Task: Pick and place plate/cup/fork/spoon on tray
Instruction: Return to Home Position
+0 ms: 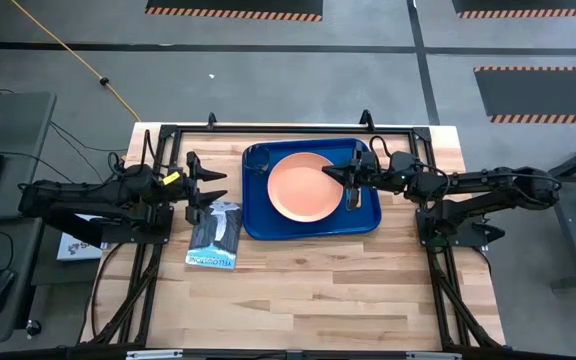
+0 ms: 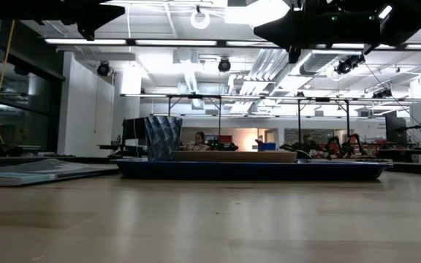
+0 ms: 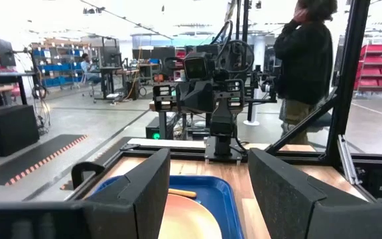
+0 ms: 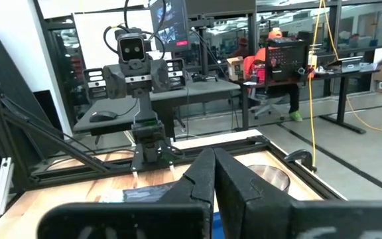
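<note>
Though the right arm covers part of it, the tray (image 1: 256,222) shows plainly mid-counter (image 1: 318,290). The plate (image 1: 303,187) lies flat in the tray's middle. The cup (image 1: 259,155) stands upright in the tray's far left corner, apart from the plate.

Right tool (image 1: 340,172) hangs above the tray's right part, over the plate's right rim. Its fingers are pressed together with nothing between them, as the right wrist view confirms. The tool hides much of the strip between the plate and the tray's right rim. Something slim lies there, but from above I cannot tell what.

Left wrist view: a short orange handle, taken for the spoon (image 3: 181,193), lies in the tray just past the plate's far edge; its bowl is hidden behind a finger. The fork cannot be picked out in any view.

Left tool (image 1: 211,182) sits off the tray's left side, clear of it, fingers spread apart and empty.

A dark packet (image 1: 215,235) with white print lies on the counter beside the tray's near left corner.

Low view: the tray's near wall, the cup's body and a sliver of plate show. Both arms are cut off at the top.

A person (image 3: 307,60) stands in the room beyond, head cropped.
</note>
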Tool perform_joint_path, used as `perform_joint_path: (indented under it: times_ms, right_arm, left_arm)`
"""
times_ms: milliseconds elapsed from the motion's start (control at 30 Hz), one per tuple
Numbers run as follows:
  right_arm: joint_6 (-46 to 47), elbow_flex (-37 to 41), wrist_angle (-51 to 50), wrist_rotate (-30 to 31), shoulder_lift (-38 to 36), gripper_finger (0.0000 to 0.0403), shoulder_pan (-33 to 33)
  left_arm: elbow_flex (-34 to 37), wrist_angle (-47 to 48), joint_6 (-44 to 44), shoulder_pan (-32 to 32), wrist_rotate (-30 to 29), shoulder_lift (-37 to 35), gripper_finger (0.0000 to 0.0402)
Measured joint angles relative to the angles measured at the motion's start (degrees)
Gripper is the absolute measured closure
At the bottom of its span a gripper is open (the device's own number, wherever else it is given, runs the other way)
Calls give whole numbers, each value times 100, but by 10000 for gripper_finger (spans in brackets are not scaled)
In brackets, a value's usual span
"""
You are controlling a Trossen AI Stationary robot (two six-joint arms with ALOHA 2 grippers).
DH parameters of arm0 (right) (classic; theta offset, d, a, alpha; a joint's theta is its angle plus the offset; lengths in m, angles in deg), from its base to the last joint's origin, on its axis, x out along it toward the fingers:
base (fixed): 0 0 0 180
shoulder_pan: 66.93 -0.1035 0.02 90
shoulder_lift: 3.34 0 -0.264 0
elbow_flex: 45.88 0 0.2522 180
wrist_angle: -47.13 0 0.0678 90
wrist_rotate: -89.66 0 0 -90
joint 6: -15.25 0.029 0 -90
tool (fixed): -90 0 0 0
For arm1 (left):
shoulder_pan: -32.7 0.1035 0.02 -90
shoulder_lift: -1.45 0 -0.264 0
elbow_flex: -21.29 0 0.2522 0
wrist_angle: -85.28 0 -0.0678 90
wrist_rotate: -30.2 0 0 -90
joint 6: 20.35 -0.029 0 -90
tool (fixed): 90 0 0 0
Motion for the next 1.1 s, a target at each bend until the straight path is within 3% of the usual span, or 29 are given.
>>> perform_joint_path:
  times_ms: [1100]
  right_arm:
    - [10, 4, 4, 8, 0, 402, 0]
  left_arm:
    - [0, -46, -103, 2, -57, 0, 209]
